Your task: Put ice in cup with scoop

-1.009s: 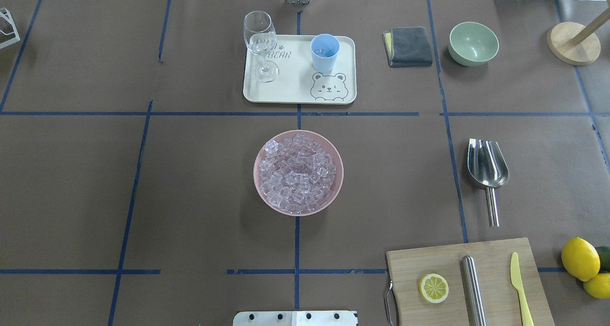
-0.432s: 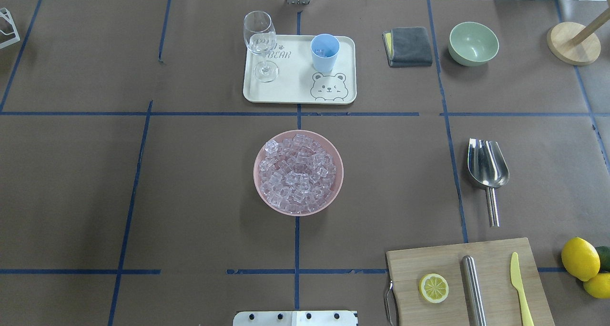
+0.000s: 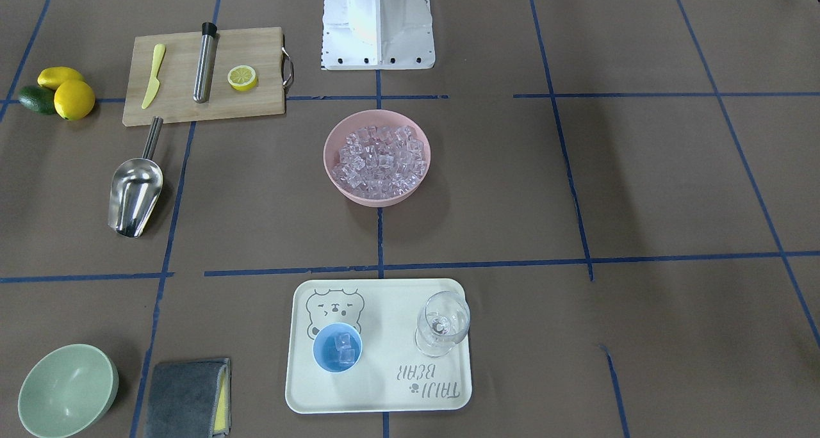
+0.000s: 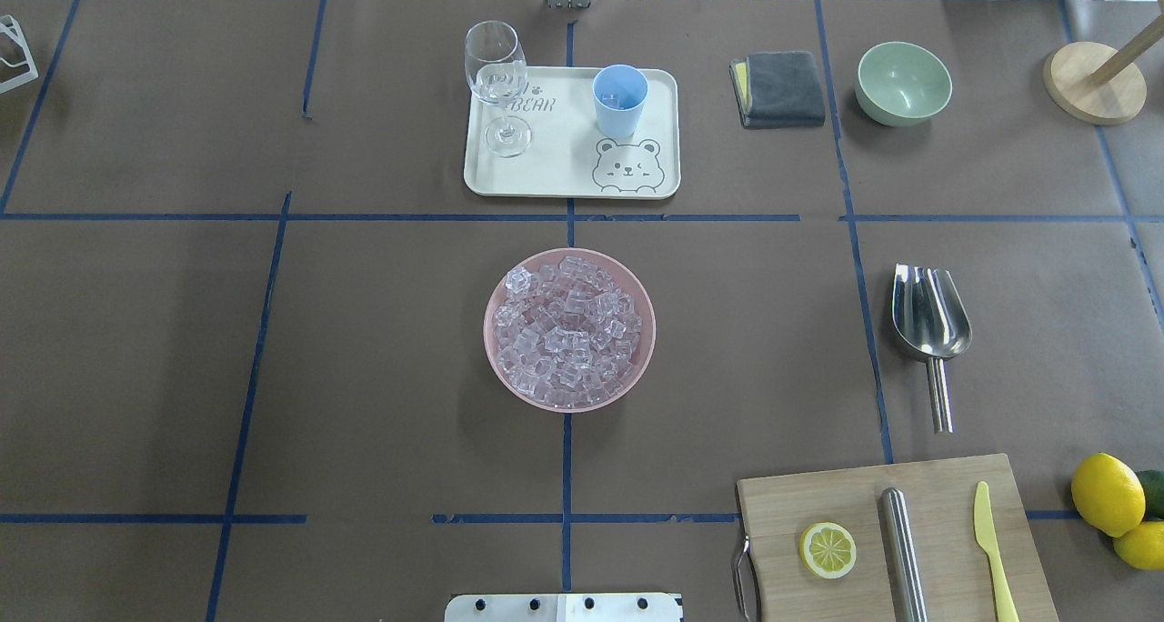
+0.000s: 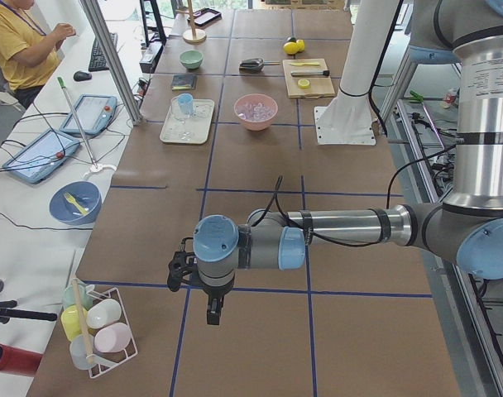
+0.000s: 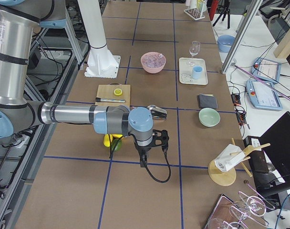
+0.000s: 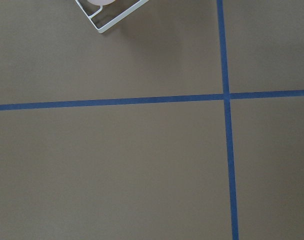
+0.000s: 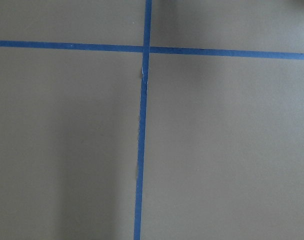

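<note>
Scoop (image 4: 929, 317) flat on table, apart from pink bowl (image 4: 491, 331) of ice (image 4: 568, 331); few cubes in cup (image 4: 620, 101) on tray (image 4: 564, 163); left gripper (image 5: 212, 311), right gripper (image 6: 144, 163): finger state impossible to tell

Evenly, brightly lit from overhead. Soft, faint shadows around the pink bowl (image 4: 491, 326) and beside the scoop (image 4: 929, 313); bright glints on its steel trough. Sharp in fixed views; duller, flatter in both wrist views.

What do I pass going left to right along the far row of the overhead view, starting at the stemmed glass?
stemmed glass → cup → grey folded cloth → pale green bowl → round wooden stand base. The bear tray carries both glass and cup, so it is left out of the order.
</note>
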